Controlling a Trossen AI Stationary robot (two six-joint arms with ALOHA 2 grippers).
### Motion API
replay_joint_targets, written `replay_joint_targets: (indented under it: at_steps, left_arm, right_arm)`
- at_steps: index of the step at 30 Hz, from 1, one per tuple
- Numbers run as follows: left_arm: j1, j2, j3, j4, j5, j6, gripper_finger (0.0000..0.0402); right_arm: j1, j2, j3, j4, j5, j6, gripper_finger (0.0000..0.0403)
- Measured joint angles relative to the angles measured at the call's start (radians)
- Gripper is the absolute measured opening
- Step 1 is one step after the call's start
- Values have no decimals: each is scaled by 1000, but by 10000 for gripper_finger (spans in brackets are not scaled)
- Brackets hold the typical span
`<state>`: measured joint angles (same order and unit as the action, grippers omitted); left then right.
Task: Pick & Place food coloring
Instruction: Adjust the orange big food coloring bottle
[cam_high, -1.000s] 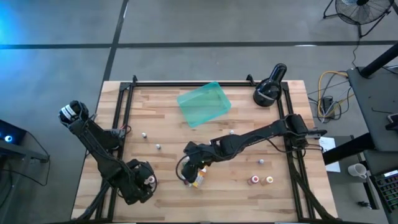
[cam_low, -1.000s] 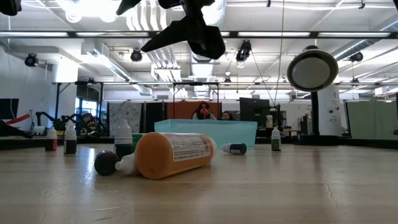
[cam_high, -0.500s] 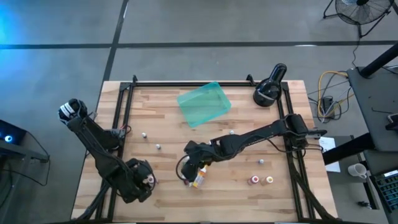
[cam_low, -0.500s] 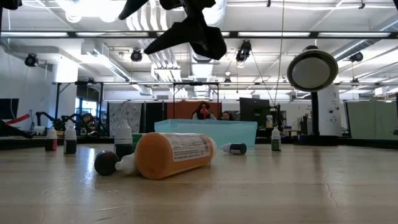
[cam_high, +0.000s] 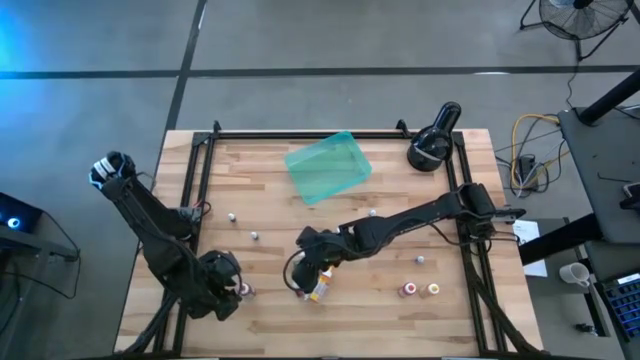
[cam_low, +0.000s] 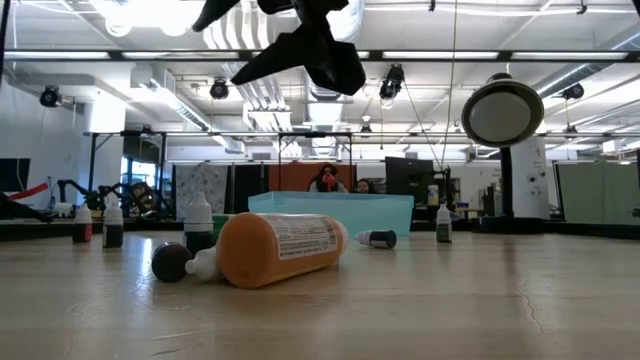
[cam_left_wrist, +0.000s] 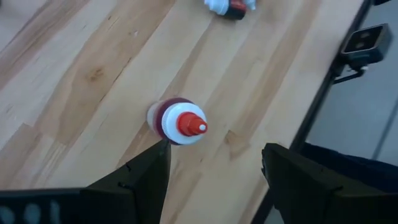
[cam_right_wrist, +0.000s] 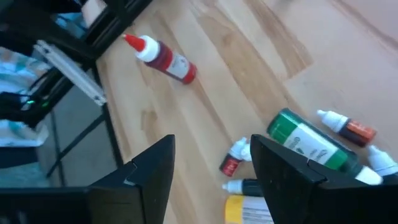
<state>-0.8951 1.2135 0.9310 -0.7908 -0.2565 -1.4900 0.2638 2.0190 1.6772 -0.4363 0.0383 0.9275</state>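
Looking straight down, the wooden surface (cam_high: 400, 320) carries scattered food coloring bottles (cam_high: 318, 291), a teal tray (cam_high: 328, 167) and a black lamp (cam_high: 432, 146). Right tool (cam_high: 312, 268) hovers over the central bottle cluster; left tool (cam_high: 222, 290) sits near the front-left edge. At surface level, an orange bottle (cam_low: 275, 248) lies sideways. Left wrist view: fingers (cam_left_wrist: 134, 180) apart above a red bottle (cam_left_wrist: 177, 121). Right wrist view: fingers (cam_right_wrist: 146, 171) apart, gripping nothing, over a green bottle (cam_right_wrist: 309, 146).

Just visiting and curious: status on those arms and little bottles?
Left gripper open above upright red bottle. Right gripper open over lying bottle cluster. Teal tray empty. Nothing blocking.
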Motion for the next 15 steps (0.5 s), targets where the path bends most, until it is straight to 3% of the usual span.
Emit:
replay_joint_targets:
  at_steps: [5, 9, 15]
  left_arm:
    - [0, -36, 0, 36, -23, 15, 225]
    - [0, -67, 0, 71, -84, 40, 225]
    - [0, -107, 0, 164, -185, 116, 225]
  right_arm:
    - [-1, 0, 0, 8, -33, 3, 192]
    - [1, 0, -2, 4, -17, 8, 189]
    - [0, 0, -3, 5, -78, 18, 189]
